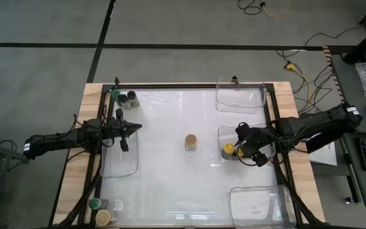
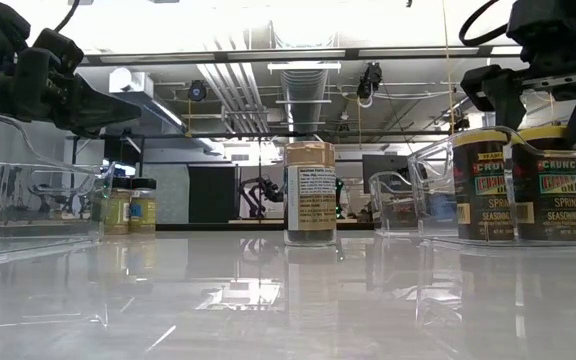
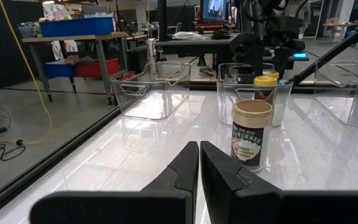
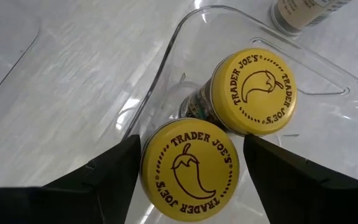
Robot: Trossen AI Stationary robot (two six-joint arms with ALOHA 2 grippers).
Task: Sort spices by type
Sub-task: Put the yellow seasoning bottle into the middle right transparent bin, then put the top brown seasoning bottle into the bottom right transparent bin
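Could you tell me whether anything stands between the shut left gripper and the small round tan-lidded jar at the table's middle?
Nothing visible does. The left gripper points at the tan-lidded jar across bare white tabletop; the left wrist view shows only open surface between.

The high view looks straight down on the glossy white desk (image 1: 170, 165); the low view looks level across it. Both share the tan-lidded round spice jar (image 1: 191, 141), which the left wrist view also faces; the right wrist view sits close above two yellow-lidded jars (image 4: 191, 163).
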